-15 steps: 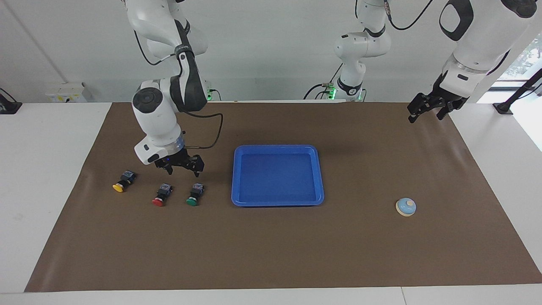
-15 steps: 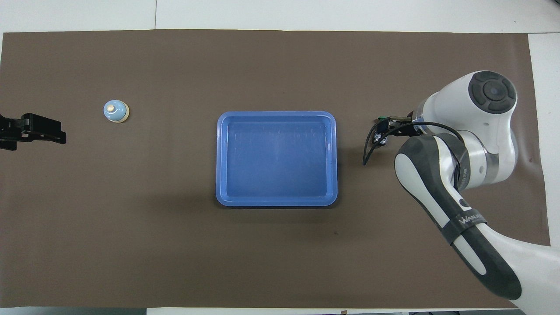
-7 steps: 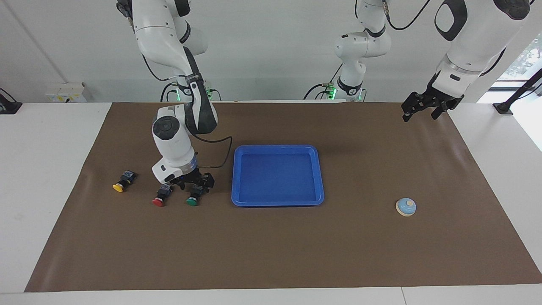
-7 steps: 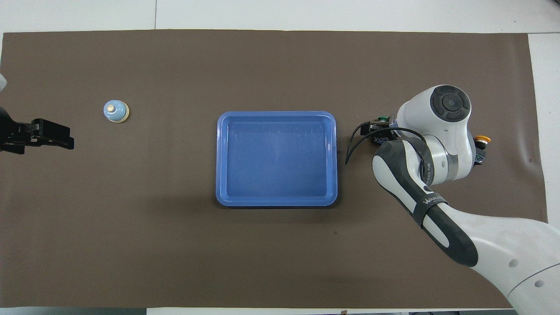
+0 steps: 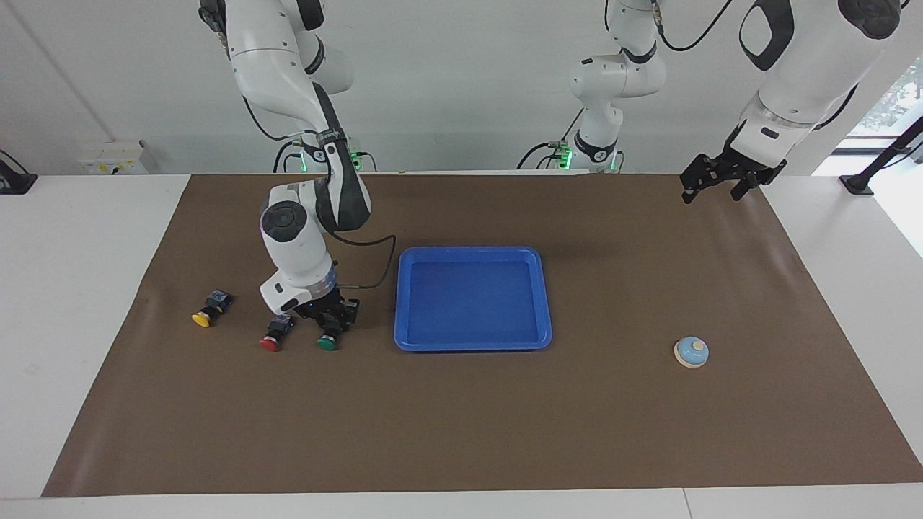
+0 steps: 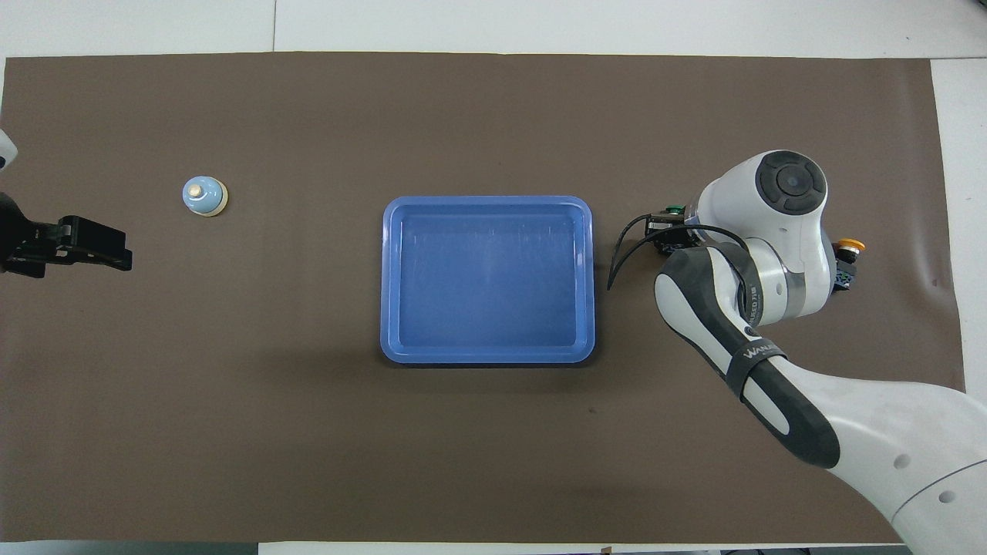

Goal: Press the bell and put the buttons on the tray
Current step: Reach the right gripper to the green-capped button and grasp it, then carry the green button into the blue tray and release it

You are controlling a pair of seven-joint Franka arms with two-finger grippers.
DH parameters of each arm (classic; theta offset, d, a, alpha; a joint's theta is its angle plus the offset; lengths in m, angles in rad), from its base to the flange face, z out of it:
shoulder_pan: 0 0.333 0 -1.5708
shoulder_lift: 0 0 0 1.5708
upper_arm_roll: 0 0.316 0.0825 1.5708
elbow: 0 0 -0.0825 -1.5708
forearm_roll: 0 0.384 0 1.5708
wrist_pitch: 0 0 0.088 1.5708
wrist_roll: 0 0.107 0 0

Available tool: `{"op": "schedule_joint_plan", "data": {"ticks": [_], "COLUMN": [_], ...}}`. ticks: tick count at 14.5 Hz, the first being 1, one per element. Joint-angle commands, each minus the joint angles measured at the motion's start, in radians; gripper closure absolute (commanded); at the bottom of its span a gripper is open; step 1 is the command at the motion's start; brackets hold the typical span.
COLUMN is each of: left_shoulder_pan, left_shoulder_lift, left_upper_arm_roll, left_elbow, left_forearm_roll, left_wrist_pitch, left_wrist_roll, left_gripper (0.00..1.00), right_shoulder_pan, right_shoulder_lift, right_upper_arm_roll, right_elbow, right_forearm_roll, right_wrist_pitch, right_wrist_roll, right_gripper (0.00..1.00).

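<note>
My right gripper (image 5: pixel 332 322) is down on the mat, closing on the black body of the green button (image 5: pixel 327 343), whose cap (image 6: pixel 675 208) peeks out from under the arm in the overhead view. The red button (image 5: pixel 272 337) lies right beside it. The yellow button (image 5: pixel 205 311) (image 6: pixel 849 247) lies farther toward the right arm's end. The blue tray (image 5: pixel 472 250) (image 6: pixel 487 201) sits mid-table with nothing in it. The light-blue bell (image 5: pixel 691 352) (image 6: pixel 204 196) stands toward the left arm's end. My left gripper (image 5: pixel 711 193) (image 6: pixel 116 250) hangs open over the mat there, holding nothing.
A brown mat (image 5: pixel 461 418) covers most of the white table. The right arm's wrist and cable (image 6: pixel 628 250) hang close to the tray's edge. A third arm's base (image 5: pixel 598 155) stands at the robots' edge of the table.
My right gripper came down from above the mat onto the green button and began closing on it. The left gripper drifted slightly toward the table's middle.
</note>
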Motion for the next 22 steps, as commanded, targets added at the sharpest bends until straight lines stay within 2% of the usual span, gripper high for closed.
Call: {"op": "schedule_joint_plan", "data": {"ticks": [1,3,5,8,10,12,15,18,22], "left_shoulder_pan": [0.005,0.005,0.003,0.005,0.005,0.005,0.005,0.005,0.005], "left_shoulder_lift": [-0.015,-0.015,-0.015,-0.015,-0.015,-0.015,-0.015,-0.015,-0.015], "left_upper_arm_roll": [0.014,0.012,0.012,0.012,0.012,0.012,0.012,0.012,0.012], "left_elbow": [-0.007,-0.007,-0.007,-0.007,-0.007,-0.007,-0.007,-0.007,-0.007], "left_forearm_roll": [-0.013,-0.013,-0.013,-0.013,-0.013,-0.013,-0.013,-0.013,-0.013], "left_wrist_pitch": [-0.009,-0.007,-0.007,-0.007,-0.007,-0.007,-0.007,-0.009,-0.007], "left_wrist_roll": [0.006,0.006,0.006,0.006,0.006,0.006,0.006,0.006,0.006], "left_gripper": [0.00,0.00,0.00,0.00,0.00,0.00,0.00,0.00,0.00], "right_shoulder_pan": [0.009,0.009,0.018,0.107,0.181,0.251,0.305,0.333,0.339], "right_shoulder_lift": [-0.007,-0.016,-0.018,-0.015,-0.008,-0.002,0.015,0.011,0.011], "right_upper_arm_roll": [0.002,0.002,0.003,0.003,0.003,0.003,0.003,0.005,0.005], "right_elbow": [0.004,0.039,0.133,0.284,0.339,0.323,0.260,0.144,0.067], "right_forearm_roll": [-0.018,-0.018,-0.018,-0.014,-0.012,-0.009,-0.009,-0.011,-0.011], "right_wrist_pitch": [-0.008,-0.059,-0.182,-0.371,-0.424,-0.400,-0.315,-0.182,-0.093], "right_wrist_roll": [0.031,0.028,0.029,0.073,0.168,0.228,0.291,0.314,0.316], "right_gripper": [1.00,1.00,1.00,1.00,1.00,1.00,1.00,1.00,1.00]}}
